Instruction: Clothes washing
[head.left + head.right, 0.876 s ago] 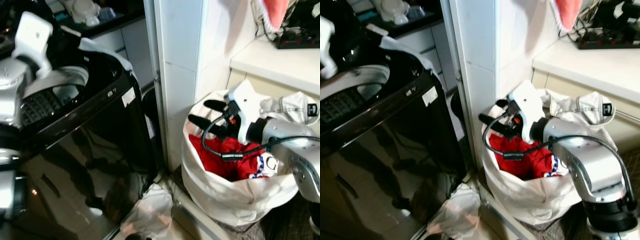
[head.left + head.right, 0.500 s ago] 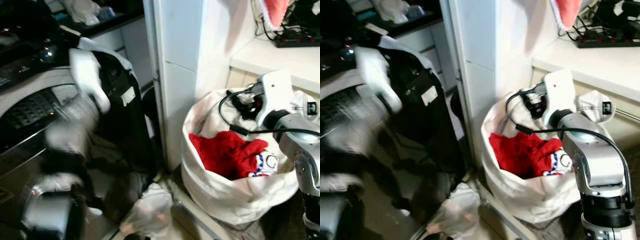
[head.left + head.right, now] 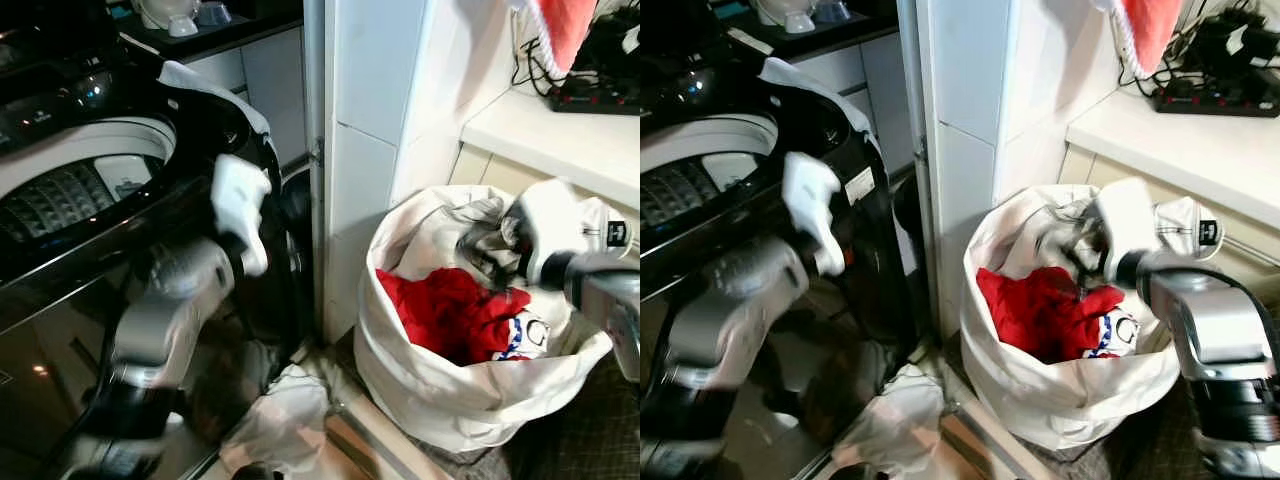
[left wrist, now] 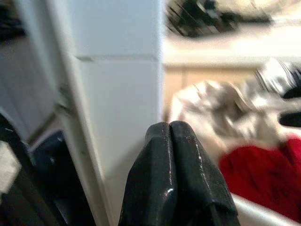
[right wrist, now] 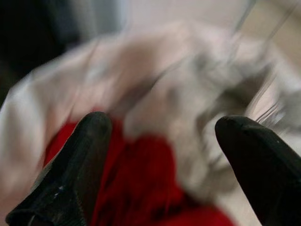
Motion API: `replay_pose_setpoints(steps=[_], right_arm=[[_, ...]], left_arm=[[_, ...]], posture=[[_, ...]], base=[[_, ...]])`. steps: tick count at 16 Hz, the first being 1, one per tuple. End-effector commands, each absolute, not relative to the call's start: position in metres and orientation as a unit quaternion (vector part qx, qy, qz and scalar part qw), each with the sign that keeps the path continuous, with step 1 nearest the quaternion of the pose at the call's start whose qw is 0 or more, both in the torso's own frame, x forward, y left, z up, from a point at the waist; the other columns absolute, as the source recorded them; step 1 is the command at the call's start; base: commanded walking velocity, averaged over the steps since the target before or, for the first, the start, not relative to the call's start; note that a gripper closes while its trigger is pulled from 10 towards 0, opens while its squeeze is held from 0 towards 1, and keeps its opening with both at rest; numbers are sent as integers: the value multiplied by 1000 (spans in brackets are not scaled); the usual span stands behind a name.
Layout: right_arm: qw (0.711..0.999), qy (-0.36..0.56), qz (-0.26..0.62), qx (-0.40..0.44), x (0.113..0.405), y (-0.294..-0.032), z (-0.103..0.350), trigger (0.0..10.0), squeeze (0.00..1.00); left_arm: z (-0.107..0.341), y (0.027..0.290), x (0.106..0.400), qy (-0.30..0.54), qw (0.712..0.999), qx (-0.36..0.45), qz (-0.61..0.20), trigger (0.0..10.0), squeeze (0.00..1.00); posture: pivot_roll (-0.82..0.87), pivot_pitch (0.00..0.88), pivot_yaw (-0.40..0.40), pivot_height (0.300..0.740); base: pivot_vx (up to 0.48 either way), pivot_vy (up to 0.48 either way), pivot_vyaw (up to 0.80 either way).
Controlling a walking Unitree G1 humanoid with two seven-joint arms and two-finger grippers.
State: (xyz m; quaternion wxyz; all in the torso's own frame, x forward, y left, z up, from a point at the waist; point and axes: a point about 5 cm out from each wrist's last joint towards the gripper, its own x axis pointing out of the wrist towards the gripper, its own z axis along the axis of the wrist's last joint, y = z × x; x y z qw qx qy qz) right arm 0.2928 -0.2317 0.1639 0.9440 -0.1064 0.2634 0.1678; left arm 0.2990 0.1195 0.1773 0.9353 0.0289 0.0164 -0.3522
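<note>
Two silver arms are raised over a cramped laundry corner. Nearest, a crumpled pale plastic bag lies on the floor at the foot of the glossy black top-loading washing machine, whose round tub opening faces up on the robot's left. The left gripper sits in front of the machine's upper corner, its black fingers pressed together with nothing between them, pointing toward the white tiled pillar. To the right of that pillar stands a white fabric laundry bag, touching its base, with a red garment bunched inside beside a white piece with blue and red print. The right gripper hovers over the bag's mouth, fingers spread wide apart; the view is blurred, but it appears to hold nothing. Beyond, a white countertop carries a black power strip.
</note>
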Motion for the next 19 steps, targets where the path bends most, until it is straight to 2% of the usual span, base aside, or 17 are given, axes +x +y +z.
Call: replay_pose_setpoints(steps=[1,6,9,11,12,14,16,17,19], right_arm=[[927,295,195,-124,287,-230,158,10000,1000],[868,386,235,-205,268,-243,141,10000,1000],[860,402,201,-242,272,-252,122,10000,1000],[855,418,187,-246,271,-253,116,10000,1000],[844,426,195,-263,268,-253,112,10000,0],[838,432,199,-269,267,-253,108,10000,0],[836,434,211,-259,266,-251,102,4431,0],[835,435,216,-257,266,-250,101,0,0],[835,432,224,-258,267,-248,103,0,0]], left_arm=[[180,114,289,14,916,58,-398,10000,0],[170,108,267,44,858,52,-510,10000,0],[167,97,263,57,848,14,-527,10000,0],[164,96,259,55,833,32,-550,10000,0],[163,97,256,55,824,32,-563,10000,0],[162,99,254,56,819,35,-569,10000,0],[160,100,256,48,828,50,-557,10000,0],[160,100,258,45,831,54,-552,10000,0],[161,102,260,43,832,58,-551,10000,0]], posture=[[7,0,5,740],[-12,0,28,740],[-20,0,47,740],[-22,0,53,740],[-23,0,54,740],[-23,0,51,740],[-19,0,46,740],[-16,0,45,740],[-16,0,47,740]], base=[[0,0,0],[0,0,0],[0,0,0],[0,0,0],[0,0,0],[0,0,0],[0,0,0],[0,0,0],[0,0,0]])
